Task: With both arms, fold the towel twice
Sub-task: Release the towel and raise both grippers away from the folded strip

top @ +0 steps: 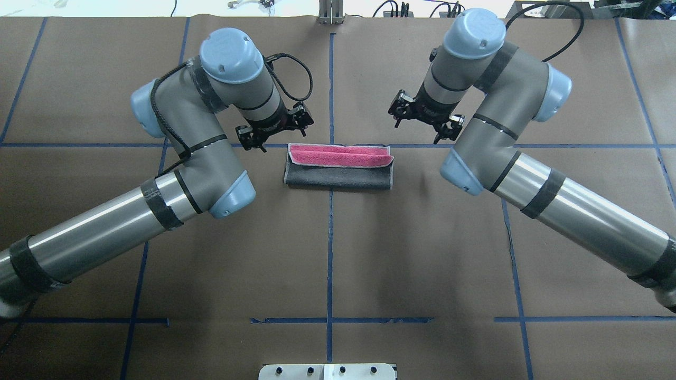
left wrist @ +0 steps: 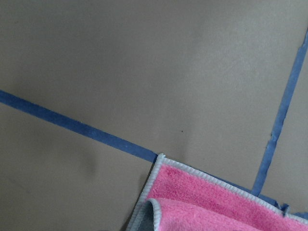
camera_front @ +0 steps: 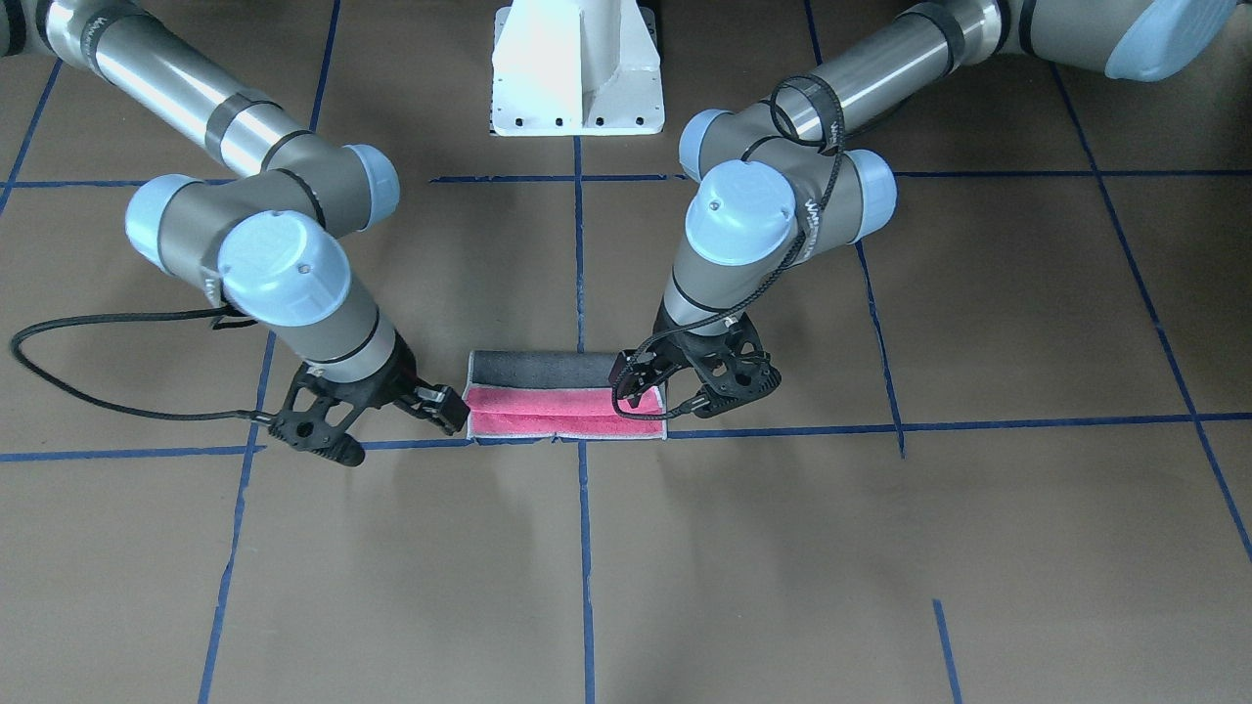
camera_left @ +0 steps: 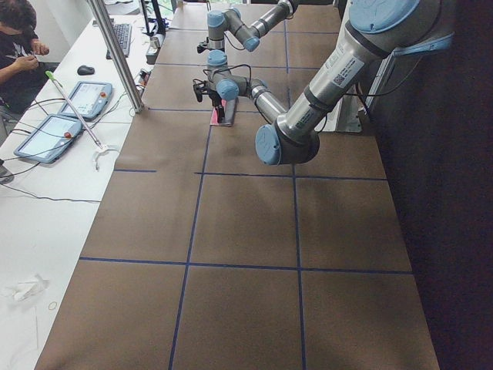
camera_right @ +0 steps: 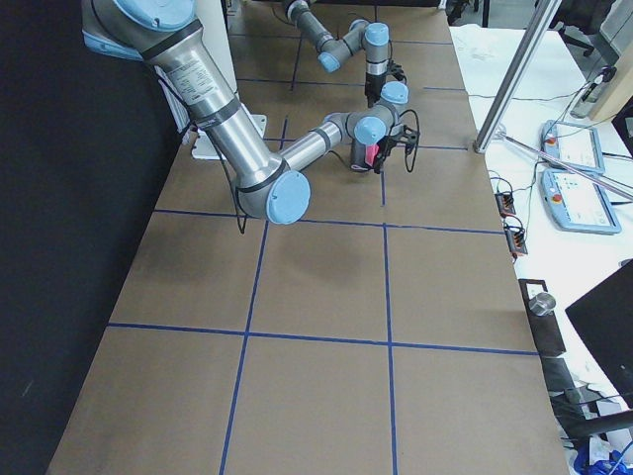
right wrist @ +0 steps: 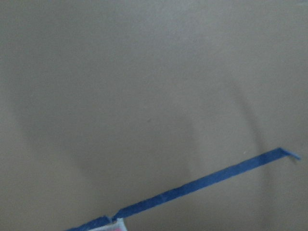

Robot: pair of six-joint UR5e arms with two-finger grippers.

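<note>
The towel lies folded on the brown table between the two grippers, a grey strip on the robot's side and pink-red on the far side. It also shows in the overhead view. My left gripper hovers at the towel's left end, over its far corner, and looks open and empty. My right gripper stands just off the towel's right end, apart from it, and also looks open and empty. The left wrist view shows the towel's corner flat, with a pink flap edge slightly curled.
The white base pedestal stands behind the towel. Blue tape lines grid the brown table. A side bench with tablets and a seated person lies beyond the table's far edge.
</note>
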